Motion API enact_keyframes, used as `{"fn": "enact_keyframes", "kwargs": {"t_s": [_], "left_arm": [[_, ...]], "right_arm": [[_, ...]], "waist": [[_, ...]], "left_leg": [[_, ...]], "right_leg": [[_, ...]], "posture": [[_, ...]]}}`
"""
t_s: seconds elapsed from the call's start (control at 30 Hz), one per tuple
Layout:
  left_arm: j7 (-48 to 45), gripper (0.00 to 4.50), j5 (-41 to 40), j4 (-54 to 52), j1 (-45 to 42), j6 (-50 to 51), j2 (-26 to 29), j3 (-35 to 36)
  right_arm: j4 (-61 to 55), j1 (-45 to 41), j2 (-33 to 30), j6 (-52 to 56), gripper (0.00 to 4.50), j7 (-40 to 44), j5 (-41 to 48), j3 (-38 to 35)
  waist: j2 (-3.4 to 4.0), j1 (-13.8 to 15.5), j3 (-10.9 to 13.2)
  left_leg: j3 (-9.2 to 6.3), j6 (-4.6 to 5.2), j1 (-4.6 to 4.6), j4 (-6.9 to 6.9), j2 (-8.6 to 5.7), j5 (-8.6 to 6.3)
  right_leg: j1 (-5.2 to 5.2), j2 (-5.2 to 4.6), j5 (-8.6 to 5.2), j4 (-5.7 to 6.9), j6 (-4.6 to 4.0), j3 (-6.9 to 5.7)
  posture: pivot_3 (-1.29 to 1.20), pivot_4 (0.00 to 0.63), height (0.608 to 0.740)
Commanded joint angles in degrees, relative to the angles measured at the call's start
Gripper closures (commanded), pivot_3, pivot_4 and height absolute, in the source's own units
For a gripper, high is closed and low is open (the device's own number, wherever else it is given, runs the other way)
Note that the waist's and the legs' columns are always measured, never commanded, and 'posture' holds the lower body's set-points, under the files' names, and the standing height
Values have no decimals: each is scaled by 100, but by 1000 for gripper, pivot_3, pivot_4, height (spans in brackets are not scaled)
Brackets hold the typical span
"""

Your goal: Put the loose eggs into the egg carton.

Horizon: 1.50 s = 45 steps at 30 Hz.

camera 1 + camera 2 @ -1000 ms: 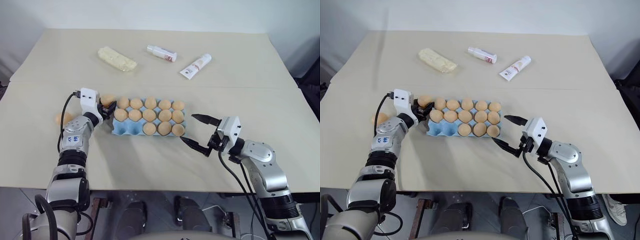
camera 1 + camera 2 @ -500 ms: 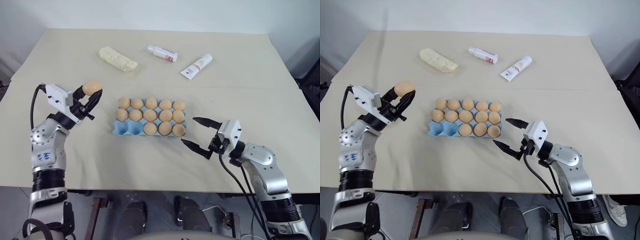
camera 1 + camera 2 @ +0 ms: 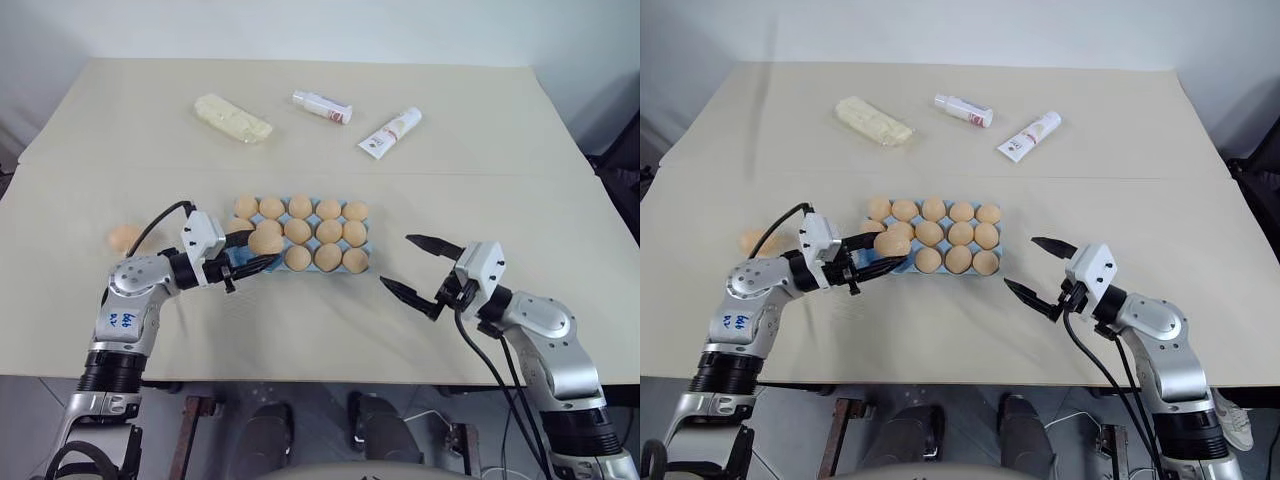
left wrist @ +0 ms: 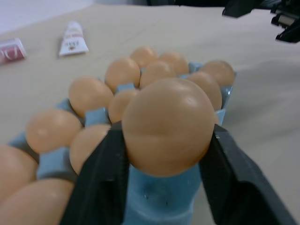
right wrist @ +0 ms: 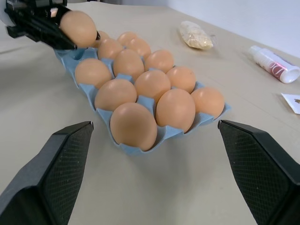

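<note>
The left gripper (image 3: 262, 254) clamps a smooth tan-orange egg (image 3: 266, 242) between its black fingers, over the near left corner of the light blue moulded egg carton (image 3: 243, 259). The carton sits mid-table, most cups filled. Another loose tan egg (image 3: 125, 237) lies left of it. The right gripper (image 3: 420, 270) hangs spread wide, holding nothing, right of the carton.

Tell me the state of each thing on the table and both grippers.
Egg carton: nearly full, near-left cups empty.
Left gripper: shut on an egg over the carton's near-left cups.
Loose egg: lying on the table.
Right gripper: open, empty.
</note>
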Motion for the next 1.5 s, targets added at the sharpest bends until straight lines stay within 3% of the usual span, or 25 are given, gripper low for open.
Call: {"fn": "enact_keyframes", "kwargs": {"t_s": [0.03,0.13,0.43,0.6,0.73,0.9,1.17,1.5], "left_arm": [[-94,987,-52,-51,-117,-121,73,162],[-174,45,-136,-241,33,-98,237,333],[625,16,-506,-910,1066,295,760,1894],[1469,16,-425,-1613,2252,247,380,2651],[2508,16,-305,-1975,3449,-20,-428,3537],[3400,16,-540,-2003,3822,123,-945,4122],[3825,16,-626,-1987,3340,488,-918,3841],[3765,16,94,100,964,1062,269,2775]], "right_arm": [[-222,74,21,-134,0,-38,83,-130],[-213,90,21,-172,0,52,144,-115],[-490,-333,24,-130,0,911,528,393],[-172,-705,203,-192,0,1102,516,559],[272,-1045,438,-351,0,1207,459,642],[509,-1227,523,-425,0,1310,424,691],[745,-1462,602,-490,0,1408,344,717],[739,-1460,625,-469,0,1272,234,669]], "waist": [[0,9,0],[0,-3,0],[2,-71,1],[1,-122,1],[-1,-132,0],[-2,-98,0],[-3,23,-1],[-4,-9,-2]], "left_leg": [[0,0,0,0,0,0],[0,0,0,1,-1,0],[-3,-2,1,-4,8,-1],[-4,1,0,-9,7,-6],[-2,7,1,-9,7,-13],[-6,5,0,-7,11,-14],[-6,5,1,-3,10,-14],[0,0,1,-5,8,-12]], "right_leg": [[0,0,0,0,0,-1],[1,-1,0,0,0,0],[-1,-1,-2,1,-3,1],[0,-7,-3,-11,-5,-1],[5,-11,-3,-21,-6,-4],[5,-8,-5,-20,-10,-11],[8,-11,-6,-21,-11,-15],[-1,-7,-5,-8,-10,-22]], "posture": [[0,150,740],[0,150,740],[0,150,740],[0,150,740],[0,150,740],[0,150,740],[0,150,740],[0,150,740]]}}
